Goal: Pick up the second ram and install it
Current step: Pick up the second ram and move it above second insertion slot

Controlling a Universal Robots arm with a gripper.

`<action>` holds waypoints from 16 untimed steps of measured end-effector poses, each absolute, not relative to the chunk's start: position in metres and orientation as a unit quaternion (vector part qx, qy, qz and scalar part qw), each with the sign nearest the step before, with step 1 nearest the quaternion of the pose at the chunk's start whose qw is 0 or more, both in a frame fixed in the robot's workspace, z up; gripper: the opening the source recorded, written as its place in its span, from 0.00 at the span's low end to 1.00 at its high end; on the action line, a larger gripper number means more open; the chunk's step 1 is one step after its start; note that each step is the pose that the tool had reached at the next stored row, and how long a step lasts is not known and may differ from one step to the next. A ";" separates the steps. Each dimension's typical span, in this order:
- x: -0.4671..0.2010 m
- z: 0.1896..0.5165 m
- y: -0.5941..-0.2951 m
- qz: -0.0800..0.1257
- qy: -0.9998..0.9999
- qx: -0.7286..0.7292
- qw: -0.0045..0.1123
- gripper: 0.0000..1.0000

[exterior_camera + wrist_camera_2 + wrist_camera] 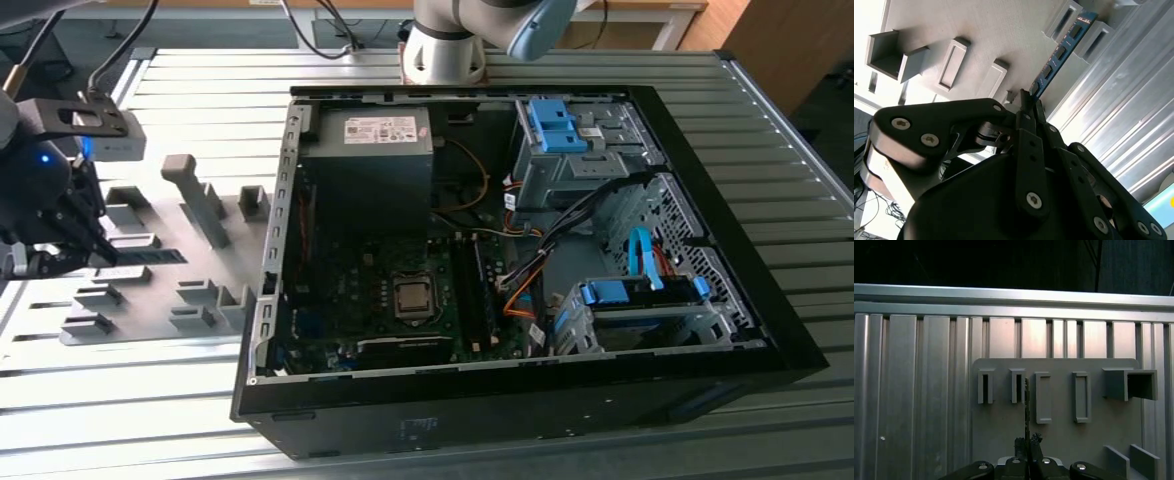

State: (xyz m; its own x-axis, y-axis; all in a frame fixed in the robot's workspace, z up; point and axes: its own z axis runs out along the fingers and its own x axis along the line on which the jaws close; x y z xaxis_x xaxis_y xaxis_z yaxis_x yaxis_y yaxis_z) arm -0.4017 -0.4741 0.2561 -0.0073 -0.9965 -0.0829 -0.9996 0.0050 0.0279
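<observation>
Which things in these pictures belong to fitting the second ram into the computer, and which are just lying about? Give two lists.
Job in hand:
- second ram
- gripper, jaws shut on the ram's end
- black motherboard slots
- open computer case

Lying about:
- grey fixture blocks
- power supply
- blue drive caddies

exterior view: high above, looking down on computer case (534, 405) and fixture plate (154, 285) beside it | both wrist views: close behind my fingers (1029, 150), facing that plate, sharing the second ram (1061, 47)
</observation>
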 end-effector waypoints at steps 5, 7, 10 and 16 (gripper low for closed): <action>-0.402 0.259 -0.474 0.039 0.709 -0.704 0.020 0.14; -0.402 0.261 -0.474 0.039 0.709 -0.704 0.020 0.14; -0.402 0.262 -0.474 0.039 0.709 -0.704 0.020 0.14; -0.402 0.265 -0.474 0.039 0.709 -0.704 0.020 0.14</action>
State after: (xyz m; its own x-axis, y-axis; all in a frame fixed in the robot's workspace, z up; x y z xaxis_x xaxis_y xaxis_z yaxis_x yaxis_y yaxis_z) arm -0.4017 -0.4741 0.2647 -0.0072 -0.9965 -0.0829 -0.9996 0.0049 0.0279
